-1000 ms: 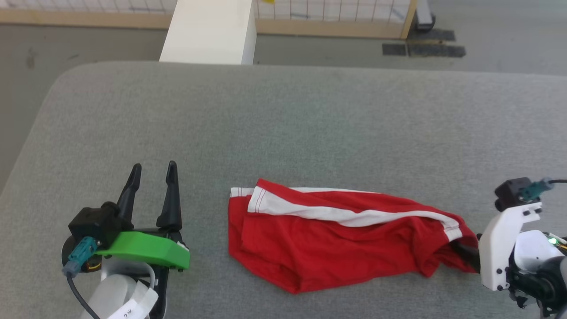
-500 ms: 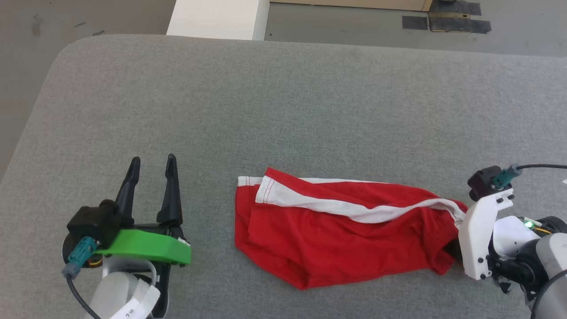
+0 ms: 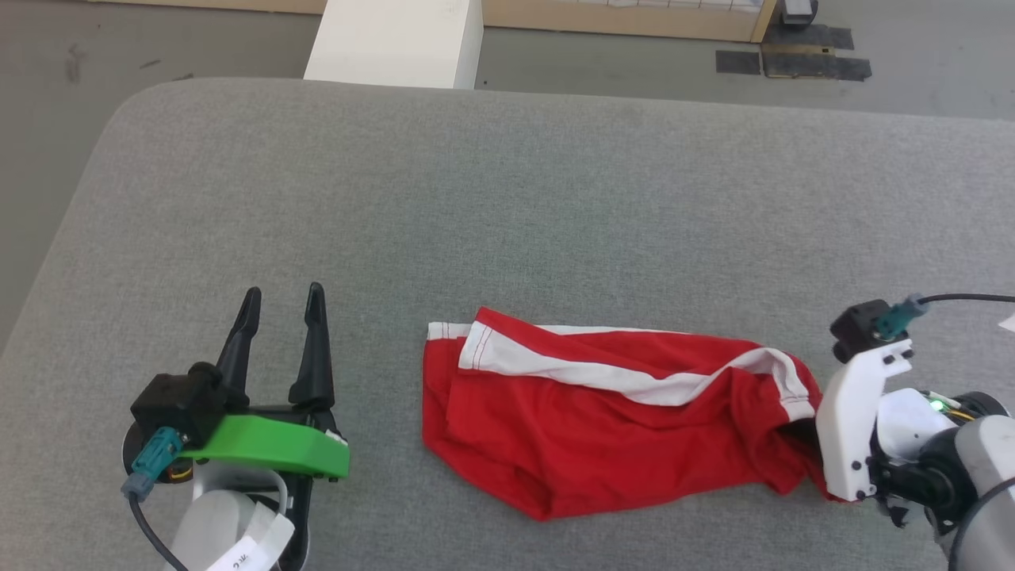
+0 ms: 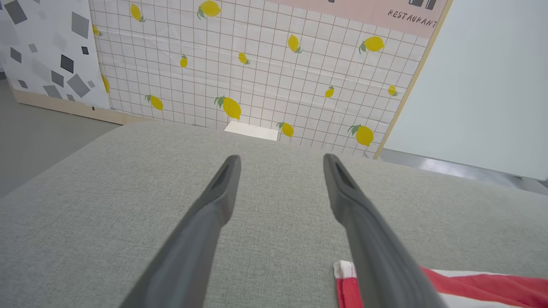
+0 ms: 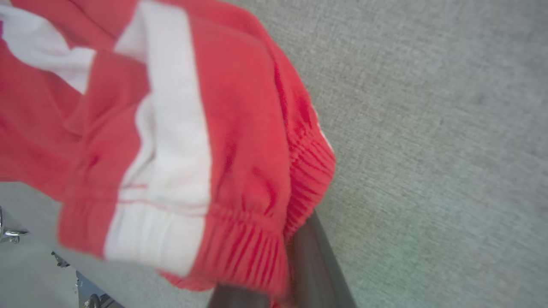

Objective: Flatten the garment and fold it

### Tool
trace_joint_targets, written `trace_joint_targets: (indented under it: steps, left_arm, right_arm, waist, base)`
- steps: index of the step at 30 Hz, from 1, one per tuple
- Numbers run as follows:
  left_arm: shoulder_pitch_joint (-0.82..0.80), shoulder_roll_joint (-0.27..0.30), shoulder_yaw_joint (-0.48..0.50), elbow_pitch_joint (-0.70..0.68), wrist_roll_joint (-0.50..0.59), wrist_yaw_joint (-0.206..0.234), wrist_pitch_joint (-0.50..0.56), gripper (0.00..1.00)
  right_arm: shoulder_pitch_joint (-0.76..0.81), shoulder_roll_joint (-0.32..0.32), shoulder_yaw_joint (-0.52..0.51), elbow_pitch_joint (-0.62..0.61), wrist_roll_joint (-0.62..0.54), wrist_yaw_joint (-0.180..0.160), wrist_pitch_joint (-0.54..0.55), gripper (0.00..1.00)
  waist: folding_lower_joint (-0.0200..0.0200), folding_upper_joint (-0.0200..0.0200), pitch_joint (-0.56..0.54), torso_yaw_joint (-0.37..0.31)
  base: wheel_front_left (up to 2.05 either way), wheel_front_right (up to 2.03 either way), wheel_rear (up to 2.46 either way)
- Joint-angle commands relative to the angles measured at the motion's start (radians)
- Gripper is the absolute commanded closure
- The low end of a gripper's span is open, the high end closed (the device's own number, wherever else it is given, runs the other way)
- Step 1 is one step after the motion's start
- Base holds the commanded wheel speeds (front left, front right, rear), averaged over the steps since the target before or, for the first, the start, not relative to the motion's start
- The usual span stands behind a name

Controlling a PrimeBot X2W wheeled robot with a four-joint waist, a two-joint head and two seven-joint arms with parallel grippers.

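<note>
The garment (image 3: 603, 428) is thin, soft knit that should weigh next to nothing, sag wherever it is unsupported and drag on the grey padded surface (image 3: 507, 198) rather than slide, so 1 pinch would probably only stretch it into a rope. The gathered elastic waistband (image 5: 257, 252) is the firmest edge and the best place to grip. The right gripper (image 5: 310, 252) is clenched on that end, with the ribbed band bunched over its dark fingers and the rest of the cloth trailing away from their tips. A second hold should go on the white-trimmed hem corner (image 3: 444, 329), the part nearest the left gripper (image 3: 283, 292). That gripper's 2 fingers stand spread and empty, pointing past the cloth rather than at it, and the corner lies just beside its right finger without touching it. The garment itself lies crumpled on the surface between the 2 grippers. It is bright red, with a wide white stripe (image 3: 603, 377) running slantwise along its length towards the clenched fingers. Its layers are doubled over and creased, and its lower edge sags into a rounded point.
</note>
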Motion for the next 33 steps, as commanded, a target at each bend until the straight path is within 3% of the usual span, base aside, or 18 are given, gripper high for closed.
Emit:
trace_joint_targets:
  steps: [1,10,17,23,28,33]
  left_arm:
    - [0.011,-0.007,0.004,0.003,0.015,-0.007,-0.007,0.0]
    - [0.025,-0.017,0.014,0.012,0.041,-0.023,-0.007,0.0]
    - [0.036,-0.021,0.017,0.021,0.056,-0.029,-0.007,0.0]
    - [0.051,-0.02,0.013,0.042,0.071,-0.032,-0.007,0.0]
    - [0.06,-0.018,0.009,0.053,0.084,-0.032,-0.007,0.0]
    - [0.056,-0.023,0.005,0.059,0.087,-0.033,-0.007,0.0]
  right_arm:
    - [0.021,-0.007,-0.014,0.015,0.004,-0.002,0.004,1.0]
    - [0.051,-0.083,-0.187,0.042,-0.071,-0.002,0.074,1.0]
    - [0.055,-0.079,-0.282,0.048,-0.166,-0.002,0.151,1.0]
    - [0.072,-0.09,-0.245,-0.066,-0.206,-0.002,0.282,1.0]
    - [0.076,-0.113,-0.17,-0.259,-0.175,-0.002,0.445,1.0]
    - [0.055,-0.097,-0.098,-0.414,-0.134,-0.002,0.532,1.0]
  waist:
    - [0.0,0.0,-0.009,-0.003]
    - [0.0,0.0,-0.027,-0.011]
    - [0.0,0.0,-0.037,-0.015]
    - [0.0,0.0,-0.06,-0.023]
    - [0.0,0.0,-0.071,-0.033]
    - [0.0,0.0,-0.067,-0.03]
  base:
    - [0.0,0.0,0.0]
    - [0.0,0.0,0.0]
    - [0.0,0.0,0.0]
    - [0.0,0.0,0.0]
    - [0.0,0.0,0.0]
    - [0.0,0.0,0.0]
